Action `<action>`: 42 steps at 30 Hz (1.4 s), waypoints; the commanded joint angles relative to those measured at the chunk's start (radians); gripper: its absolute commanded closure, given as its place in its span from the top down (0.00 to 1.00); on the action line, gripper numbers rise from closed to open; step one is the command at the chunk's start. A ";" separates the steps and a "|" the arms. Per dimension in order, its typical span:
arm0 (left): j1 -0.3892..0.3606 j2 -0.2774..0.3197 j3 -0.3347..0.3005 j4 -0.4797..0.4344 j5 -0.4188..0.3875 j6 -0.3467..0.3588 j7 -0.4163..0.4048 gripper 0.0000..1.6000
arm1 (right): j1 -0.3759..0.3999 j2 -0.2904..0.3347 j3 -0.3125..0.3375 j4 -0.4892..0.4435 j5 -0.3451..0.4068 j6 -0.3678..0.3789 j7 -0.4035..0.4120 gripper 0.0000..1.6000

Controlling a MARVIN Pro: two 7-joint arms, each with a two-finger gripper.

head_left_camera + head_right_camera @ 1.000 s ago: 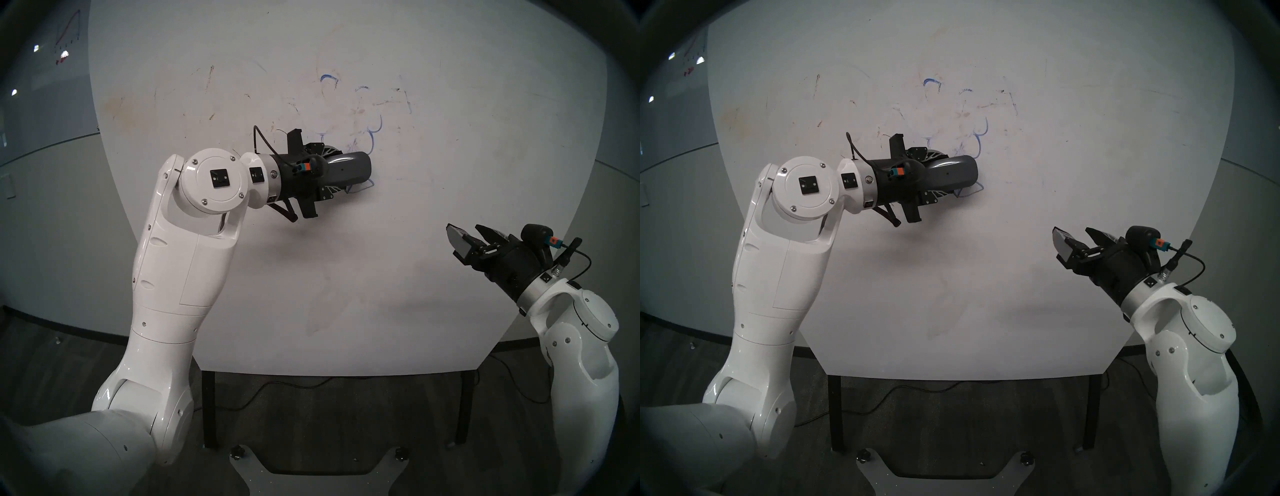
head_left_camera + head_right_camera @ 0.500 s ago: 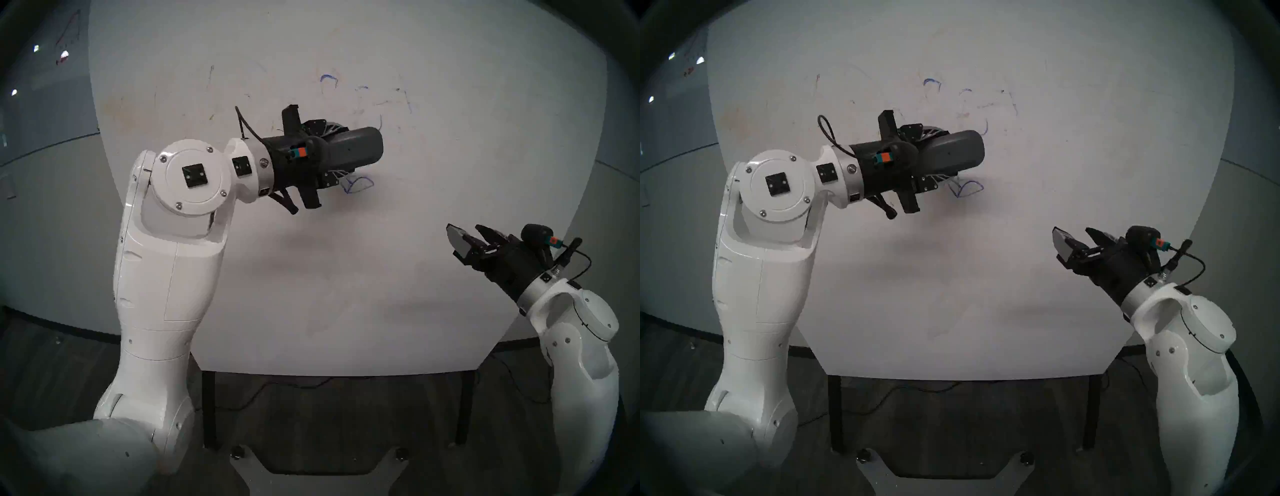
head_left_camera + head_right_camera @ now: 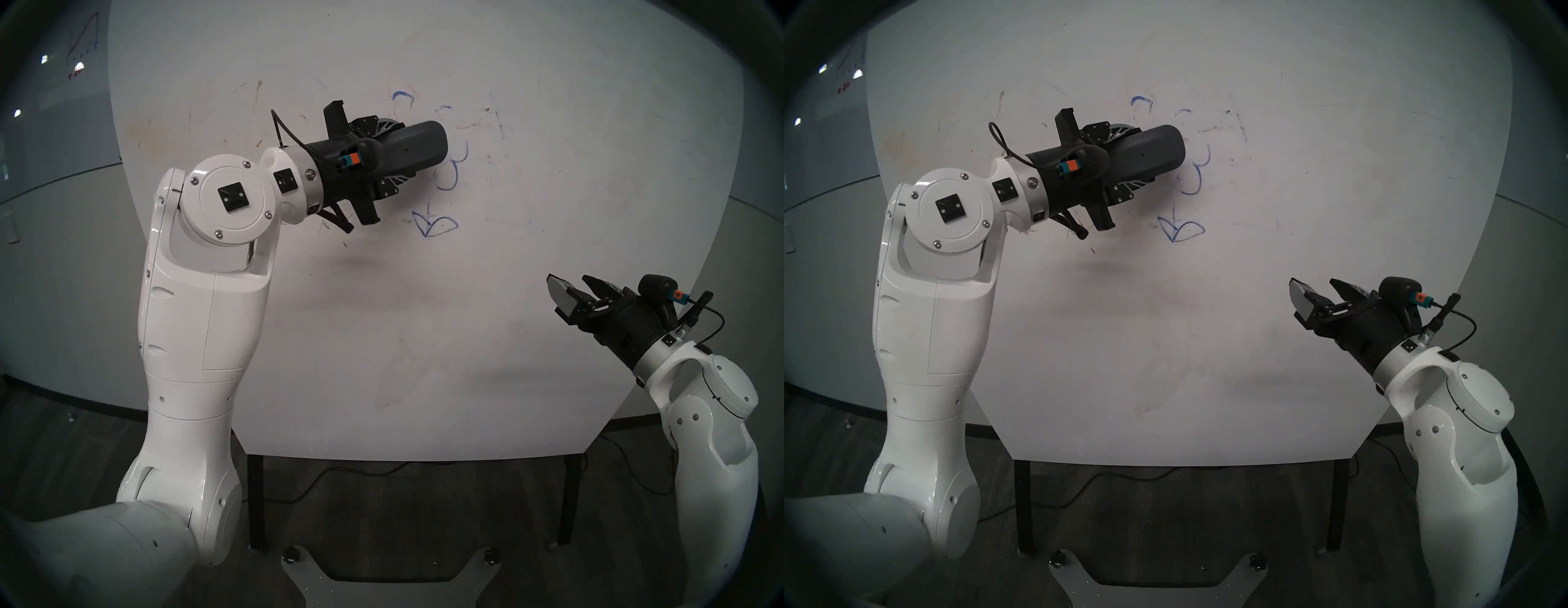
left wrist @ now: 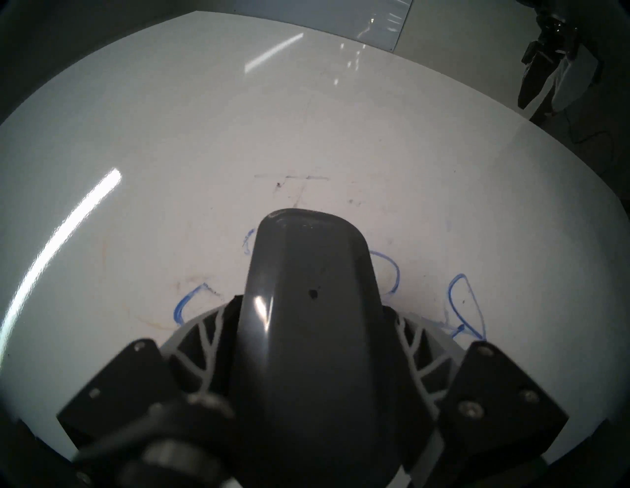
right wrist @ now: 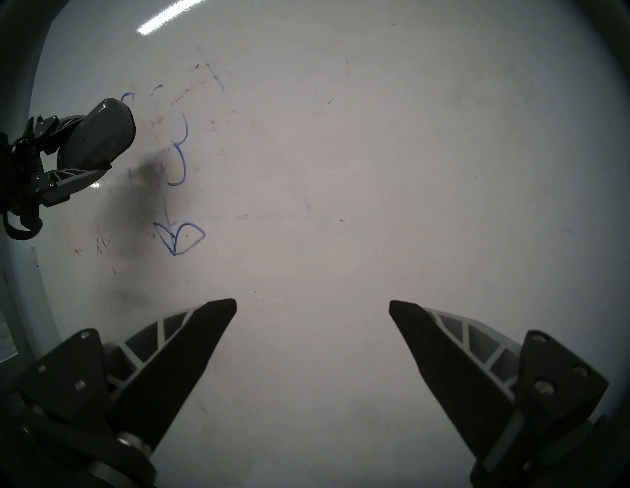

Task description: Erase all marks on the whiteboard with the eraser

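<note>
The whiteboard (image 3: 424,339) fills the head views. My left gripper (image 3: 405,150) is shut on the dark grey eraser (image 3: 428,142), which is held off the board over the upper blue marks. The eraser also shows in the other head view (image 3: 1153,150), the left wrist view (image 4: 306,306) and the right wrist view (image 5: 102,136). Two blue leaves (image 3: 437,225) lie below it and petal curves (image 3: 456,170) lie at its right. Faint blue remnants (image 3: 403,95) lie above. My right gripper (image 3: 575,286) is open and empty over the board's right part, and its fingers (image 5: 204,327) stand wide apart.
Brown and black scuffs (image 3: 256,91) dot the board's upper left. A grey wall panel with a red graph (image 3: 82,46) is at the far left. Black table legs (image 3: 254,501) and a floor cable (image 3: 339,475) are below the board's near edge.
My left gripper has moved the eraser up the board and slightly left, uncovering the two leaves and the lower petal curve. The right arm has not moved.
</note>
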 commanded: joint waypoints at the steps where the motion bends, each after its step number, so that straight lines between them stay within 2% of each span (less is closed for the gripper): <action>1: -0.108 -0.043 -0.023 0.039 -0.036 -0.048 0.054 0.00 | 0.004 0.002 0.000 -0.018 0.000 -0.002 0.002 1.00; 13: -0.184 -0.057 -0.037 0.086 -0.084 -0.116 0.066 0.00 | 0.004 0.002 0.000 -0.018 0.000 -0.001 0.002 1.00; 18: -0.216 -0.054 -0.042 0.116 -0.074 -0.116 0.069 0.00 | 0.004 0.002 0.000 -0.019 0.000 -0.001 0.001 1.00; 24: -0.242 -0.061 -0.051 0.151 -0.076 -0.083 0.056 0.00 | 0.004 0.002 0.000 -0.019 0.000 -0.001 0.001 1.00; 28: -0.249 -0.074 -0.068 0.167 -0.109 -0.033 0.024 0.00 | 0.004 0.002 0.000 -0.019 0.000 -0.001 0.001 1.00; 42: -0.226 -0.089 -0.082 0.144 -0.133 0.053 -0.032 0.00 | 0.004 0.002 0.000 -0.020 0.000 0.000 0.001 1.00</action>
